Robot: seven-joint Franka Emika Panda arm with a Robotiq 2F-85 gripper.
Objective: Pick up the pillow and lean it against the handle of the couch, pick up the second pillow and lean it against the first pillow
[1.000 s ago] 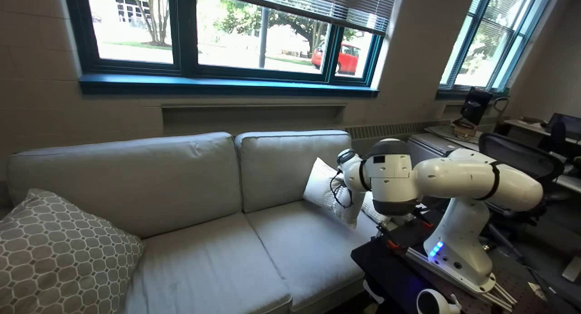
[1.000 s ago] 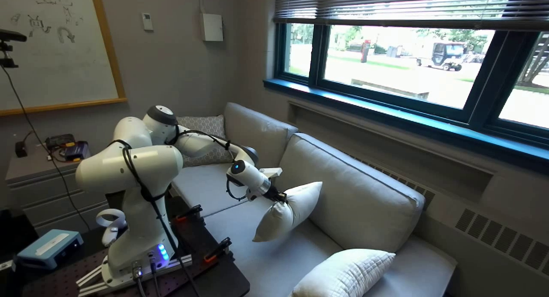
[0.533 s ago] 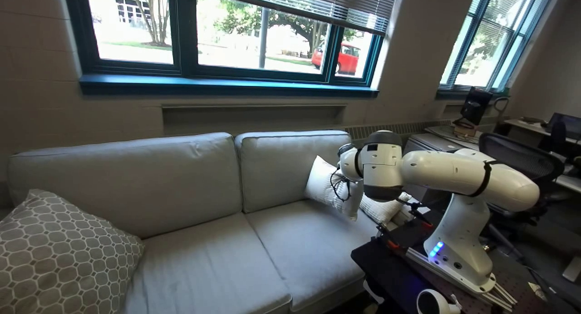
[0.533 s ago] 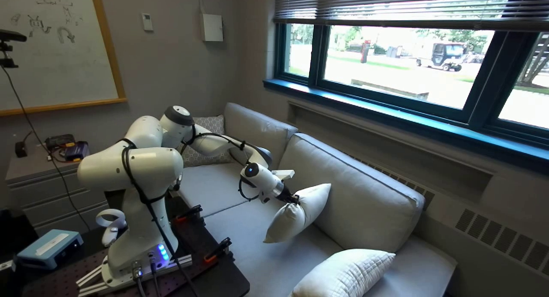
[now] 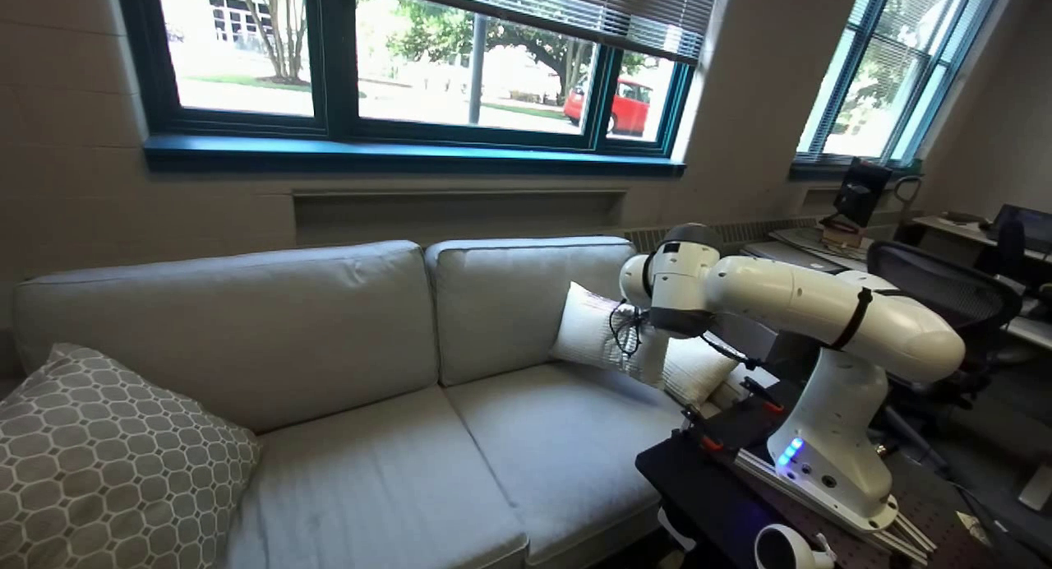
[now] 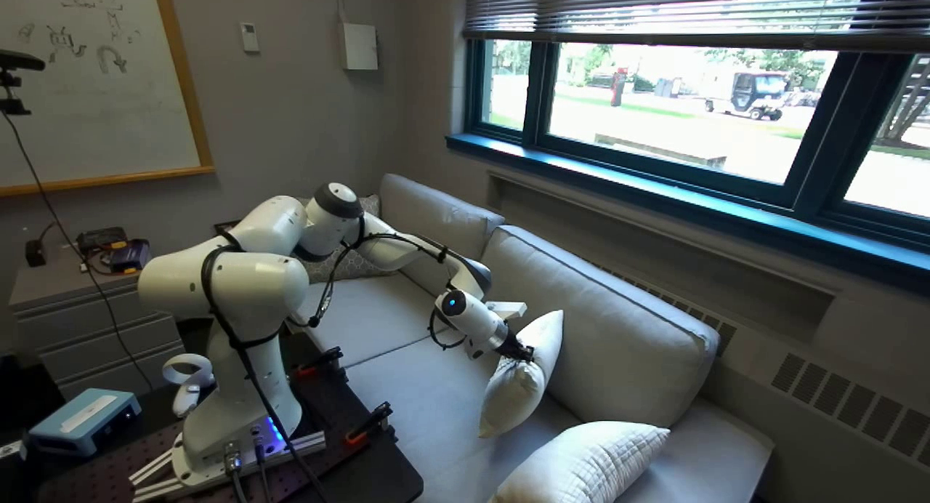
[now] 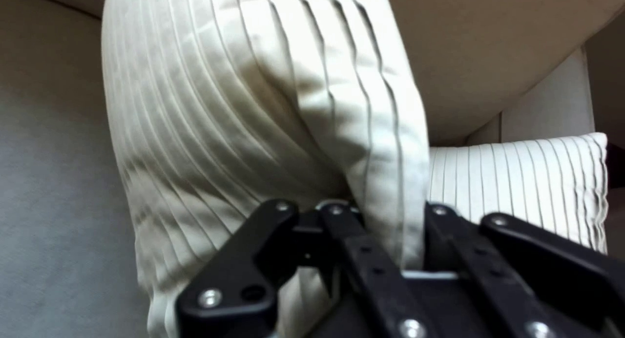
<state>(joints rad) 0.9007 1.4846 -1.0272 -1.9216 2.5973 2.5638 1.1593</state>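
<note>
- Your gripper has just swung toward 4 o'clock in an exterior view, taking the held pillow along and tipping it more upright; the resting pillow stays put.
- You are likely on the second placement, bringing one pillow up to the other; whether the resting pillow leans on the couch handle, you cannot tell.
- Your fingers pinch a fold of the held pillow, whose bulk spreads toward 11 o'clock in the wrist view.
- From your grip, the resting pillow lies at 2 o'clock there, and at 5 o'clock in an exterior view, further along the backrest, near the held pillow but apart.
- You probably need more travel that way before letting go.
</note>
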